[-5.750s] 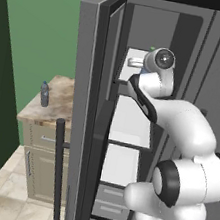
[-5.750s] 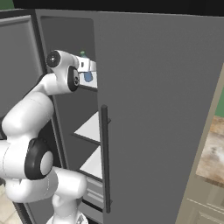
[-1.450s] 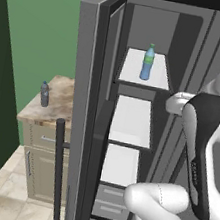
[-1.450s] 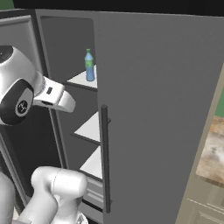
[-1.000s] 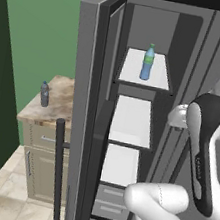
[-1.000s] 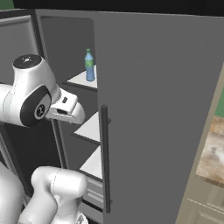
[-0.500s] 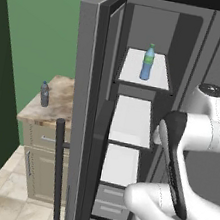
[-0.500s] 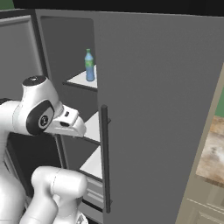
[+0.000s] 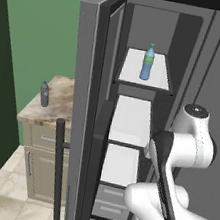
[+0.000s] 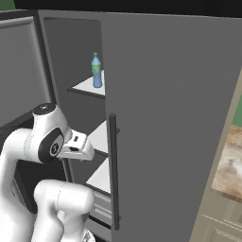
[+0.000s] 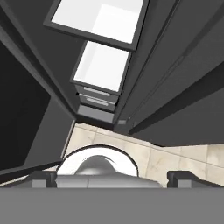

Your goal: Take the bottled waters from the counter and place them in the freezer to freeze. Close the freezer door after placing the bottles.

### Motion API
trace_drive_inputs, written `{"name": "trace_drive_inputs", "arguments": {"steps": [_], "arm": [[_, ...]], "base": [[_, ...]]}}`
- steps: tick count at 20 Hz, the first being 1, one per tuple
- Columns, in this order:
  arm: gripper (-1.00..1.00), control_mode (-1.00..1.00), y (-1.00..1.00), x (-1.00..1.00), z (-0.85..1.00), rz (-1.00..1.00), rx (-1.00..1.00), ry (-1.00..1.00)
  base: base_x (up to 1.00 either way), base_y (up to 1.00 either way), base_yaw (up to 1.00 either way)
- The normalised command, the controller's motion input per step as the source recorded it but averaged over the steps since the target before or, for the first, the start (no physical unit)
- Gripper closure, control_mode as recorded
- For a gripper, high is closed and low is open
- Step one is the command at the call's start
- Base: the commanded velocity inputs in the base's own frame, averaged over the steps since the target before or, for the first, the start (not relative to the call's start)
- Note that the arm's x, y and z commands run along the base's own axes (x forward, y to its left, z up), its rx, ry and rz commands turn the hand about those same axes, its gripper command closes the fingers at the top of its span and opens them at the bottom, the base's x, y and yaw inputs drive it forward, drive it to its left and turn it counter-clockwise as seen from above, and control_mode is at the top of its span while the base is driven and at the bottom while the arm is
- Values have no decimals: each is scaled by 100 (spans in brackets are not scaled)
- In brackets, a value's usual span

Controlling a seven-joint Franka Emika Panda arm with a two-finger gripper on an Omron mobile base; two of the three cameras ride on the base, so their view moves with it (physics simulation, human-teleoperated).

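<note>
The tall narrow grey freezer [image 9: 130,120] stands with its grey freezer door [image 9: 85,103] swung wide open. On the freezer's top white shelf, a clear light blue plastic bottle with a green cap [image 9: 148,62] stands upright. Left of the freezer, a dark grey-blue plastic bottle [image 9: 44,94] stands upright on the beige-brown marbled counter [image 9: 54,108].

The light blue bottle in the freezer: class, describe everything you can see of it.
The light blue bottle is small, clear-looking plastic with a green cap and a green band around its middle. It stands upright on the freezer's top white shelf, alone, touching only the shelf. In the right base view it stands near the shelf's front edge.
</note>
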Motion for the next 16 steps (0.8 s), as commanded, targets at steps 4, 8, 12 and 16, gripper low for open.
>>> {"name": "trace_drive_inputs", "arguments": {"steps": [4, 8, 12, 16], "arm": [[-100, -100, 27, 8, -33, 4, 0, 0], [-100, -100, 7, 3, -11, 0, 0, 0], [-100, -100, 0, 0, 0, 0, 0, -1], [-100, -100, 0, 0, -1, 0, 0, -1]], "base": [[0, 0, 0], [0, 0, 0], [0, 0, 0], [0, 0, 0]]}}
